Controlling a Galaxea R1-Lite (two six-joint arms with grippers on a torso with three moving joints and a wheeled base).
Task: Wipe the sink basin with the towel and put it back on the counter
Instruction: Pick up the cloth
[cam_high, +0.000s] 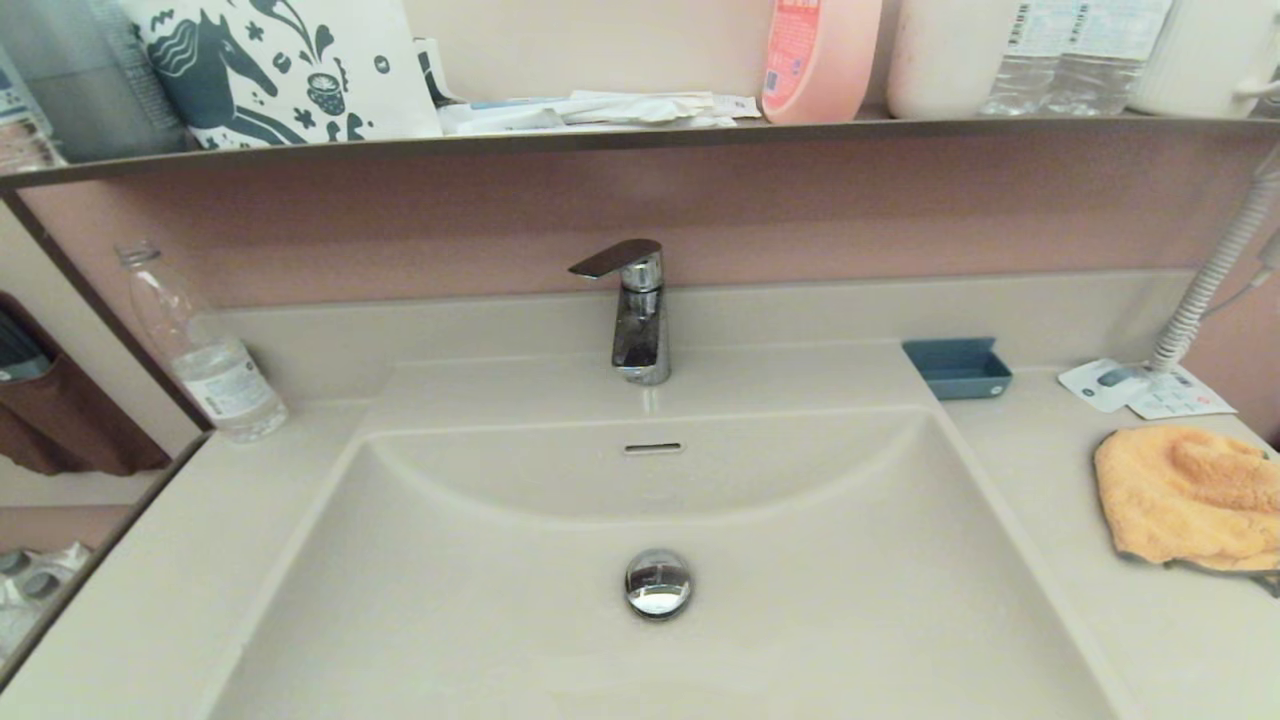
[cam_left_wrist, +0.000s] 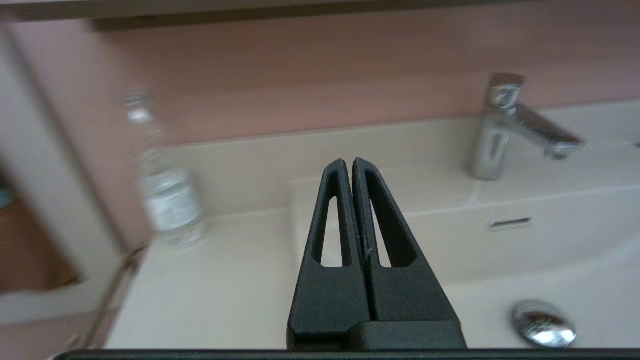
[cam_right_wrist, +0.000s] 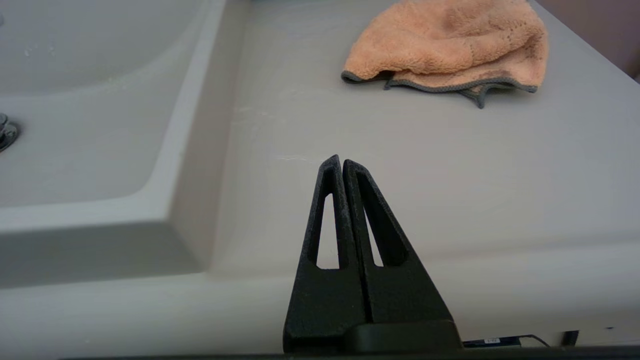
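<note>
**Entry: towel pickup pending, both arms low and out of the head view**

- Towel (cam_high: 1190, 498): crumpled on the counter (cam_high: 1060, 470) to the right of the sink basin (cam_high: 620, 640), well apart from its rim; dark trim faces the front edge.
- Right pincer (cam_right_wrist: 341, 161): clenched, empty, above the counter's front edge, towel ahead of it. I judge this arm takes the grasp.
- Left pincer (cam_left_wrist: 348, 161): clenched, empty, over the counter's left side near the water bottle (cam_high: 205, 350); moving.
- Method: I would release the right fingers first, come down on the raised fold in the middle of the cloth, pinch deep so no corner trails.
- Edges: blue tray (cam_high: 958, 367) and leaflets (cam_high: 1140, 388) sit behind the towel; coiled cord (cam_high: 1215, 265) hangs at far right. I keep the approach from the front.
- Open room: bare counter between towel and basin; basin holds only the drain plug (cam_high: 657, 582); faucet (cam_high: 632, 310) overhangs the back.
</note>
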